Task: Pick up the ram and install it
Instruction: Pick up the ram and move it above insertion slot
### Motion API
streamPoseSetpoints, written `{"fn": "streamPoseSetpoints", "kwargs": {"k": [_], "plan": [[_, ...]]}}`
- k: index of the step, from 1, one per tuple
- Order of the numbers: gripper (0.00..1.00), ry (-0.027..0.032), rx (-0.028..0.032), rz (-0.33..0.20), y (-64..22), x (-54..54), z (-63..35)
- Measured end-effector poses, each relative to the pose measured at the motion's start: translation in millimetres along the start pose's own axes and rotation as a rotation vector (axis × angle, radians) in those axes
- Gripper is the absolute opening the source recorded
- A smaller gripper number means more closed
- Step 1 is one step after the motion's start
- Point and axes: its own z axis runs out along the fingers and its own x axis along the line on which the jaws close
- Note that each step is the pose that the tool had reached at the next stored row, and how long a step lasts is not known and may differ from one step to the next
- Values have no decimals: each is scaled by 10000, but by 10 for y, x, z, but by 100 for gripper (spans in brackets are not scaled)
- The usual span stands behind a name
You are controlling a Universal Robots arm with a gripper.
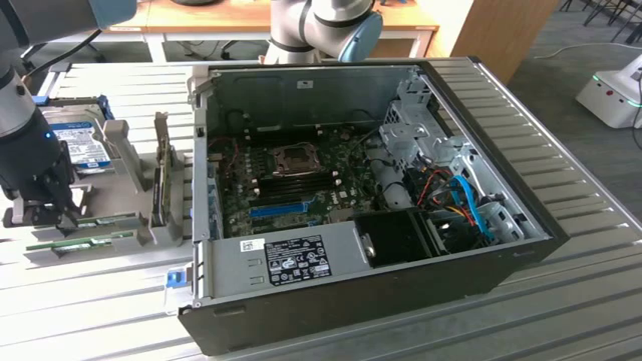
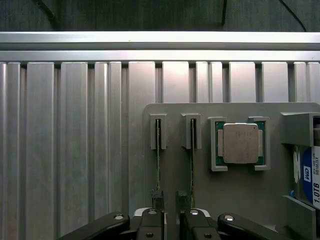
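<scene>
Gripper: the gripper hangs low over the grey parts tray. Its two dark fingers stand apart, with bare tray showing in the gap and nothing clamped between them.
Fingertips: in the wrist view one tip overlaps the line of the outer ram stick. The other tip sits just beside the inner ram stick. Which stick the gap is lined up on I cannot tell.
Ram: both green sticks stand on edge, parallel and close together. Each has its far end seated in a slotted grey holder on the tray, and neither is lifted.
Tray neighbours: a processor lies flat in its own bracket just beside the inner ram stick. Past it is a silver hard drive with a blue label.
Table: the tray rests on a ribbed aluminium table.
Arm: in the exterior view the arm comes down at the exterior view's left, at the end of the sticks.
Computer case: the case lies open on its side at the exterior view's right of the tray — well apart from the gripper.
Inside the case: a green motherboard with a long blue slot, and a silver box with a white label along the near edge.
</scene>
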Motion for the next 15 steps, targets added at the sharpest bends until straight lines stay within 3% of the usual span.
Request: {"fn": "streamPoseSetpoints", "kwargs": {"k": [15], "plan": [[24,1,2,0,2,6,81]]}}
